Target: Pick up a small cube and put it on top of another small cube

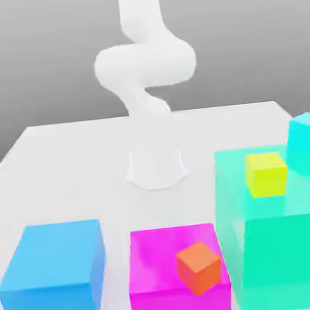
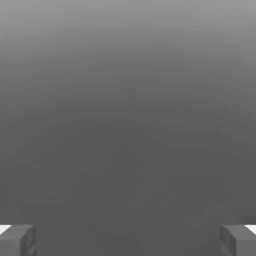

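Here's the table [image 1: 62, 144], white and flat, with the arm [image 1: 147, 84] rising from its base at the far middle and curling up out of the top of the exterior view. In the hand view the gripper [image 2: 128, 240] stands wide, its two fingertips [image 2: 17, 240] far apart at the edges with nothing between them, just grey background ahead.

Take the magenta block [image 1: 162, 264] as our marker, sitting at the front of the table. On its top, toward the corner on the exterior view's right, sits the orange cube [image 1: 198, 267], turned at an angle and touching the block's surface. To the exterior view's left of the magenta block, a little apart, lies the blue block [image 1: 55, 269]. On the exterior view's right of the magenta block, just beside it, stands the taller green block [image 1: 289, 251]. On top of that green one rests the yellow cube [image 1: 266, 173], and farther right and back from it, the cyan cube [image 1: 309, 140], close by the yellow.
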Action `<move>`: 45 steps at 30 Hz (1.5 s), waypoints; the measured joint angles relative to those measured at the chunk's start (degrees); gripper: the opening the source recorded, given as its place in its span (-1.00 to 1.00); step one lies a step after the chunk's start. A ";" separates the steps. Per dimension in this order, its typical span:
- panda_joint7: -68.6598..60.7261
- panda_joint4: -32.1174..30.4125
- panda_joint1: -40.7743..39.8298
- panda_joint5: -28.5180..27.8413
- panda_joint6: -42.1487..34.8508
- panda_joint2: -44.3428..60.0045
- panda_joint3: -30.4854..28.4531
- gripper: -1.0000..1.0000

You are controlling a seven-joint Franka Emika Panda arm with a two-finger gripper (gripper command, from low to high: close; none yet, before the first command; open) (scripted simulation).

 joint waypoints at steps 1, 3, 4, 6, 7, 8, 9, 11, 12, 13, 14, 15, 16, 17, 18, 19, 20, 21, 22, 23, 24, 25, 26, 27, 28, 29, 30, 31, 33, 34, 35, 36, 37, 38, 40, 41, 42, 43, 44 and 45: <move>-1.17 0.54 0.34 0.53 0.22 2.24 -1.13 0.00; -3.45 1.53 1.04 1.64 0.72 6.47 -3.35 0.00; -4.63 2.02 1.34 2.24 0.95 8.54 -4.43 0.00; -6.99 2.98 1.96 3.49 1.43 12.66 -6.61 0.00; -8.22 3.47 2.21 4.20 1.66 14.71 -7.66 0.00; -9.49 3.95 2.41 4.96 1.88 16.77 -8.67 0.00; -10.79 4.44 2.55 5.76 2.11 18.84 -9.63 0.00; -13.46 5.41 2.70 7.47 2.54 23.01 -11.45 0.00; -14.82 5.90 2.70 8.36 2.75 25.10 -12.29 0.00; -16.20 6.39 2.62 9.29 2.95 27.20 -13.05 0.00; -17.59 6.88 2.49 10.22 3.15 29.30 -13.76 0.00; -18.98 7.38 2.30 11.15 3.35 31.42 -14.39 0.00; -20.36 7.87 2.04 12.07 3.54 33.53 -14.99 0.00; -21.72 8.37 1.50 12.98 3.74 35.64 -15.48 0.00; -23.07 8.86 0.98 13.86 3.93 37.75 -15.83 0.00; -24.38 9.35 0.28 14.68 4.13 39.85 -16.08 0.00; -25.65 9.84 -0.44 15.45 4.34 41.93 -16.28 0.00; -26.87 10.33 -1.03 16.14 4.57 44.00 -16.40 0.00; -28.03 10.81 -1.60 16.75 4.81 46.05 -16.47 0.00; -29.14 11.28 -2.19 17.28 5.06 48.07 -16.54 0.00; -30.21 11.76 -2.78 17.73 5.34 50.08 -16.61 0.00; -31.23 12.22 -3.35 18.12 5.63 52.07 -16.72 0.00; -32.18 12.68 -4.01 18.41 5.94 54.03 -16.77 0.00; -33.10 13.13 -4.67 18.63 6.27 55.97 -16.83 0.00; -33.96 13.58 -5.33 18.77 6.62 57.88 -16.91 0.00; -34.77 14.02 -6.00 18.83 6.99 59.77 -16.98 0.00; -35.54 14.46 -6.66 18.81 7.38 61.63 -17.06 0.00; -36.28 14.89 -7.28 18.74 7.79 63.47 -17.18 0.00; -37.63 15.74 -8.50 18.39 8.64 67.08 -17.47 0.00; -38.25 16.15 -9.09 18.12 9.09 68.85 -17.65 0.00; -38.83 16.57 -9.66 17.79 9.55 70.59 -17.85 0.00; -39.42 17.04 -10.25 17.89 10.40 72.47 -17.69 0.00; -40.03 17.56 -10.88 18.41 11.62 74.49 -17.16 0.00; -40.61 18.11 -11.58 19.11 13.02 76.58 -16.39 0.00; -41.59 19.03 -12.76 20.44 15.46 80.04 -14.97 -1.00; -41.59 19.03 -12.76 20.44 15.46 80.04 -14.97 -1.00; -41.61 19.03 -12.76 20.47 15.43 80.04 -14.97 -1.00; -41.64 19.04 -12.76 20.50 15.40 80.04 -14.96 -1.00; -41.68 19.04 -12.77 20.55 15.36 80.04 -14.96 -1.00; -41.72 19.04 -12.78 20.60 15.32 80.04 -14.96 -1.00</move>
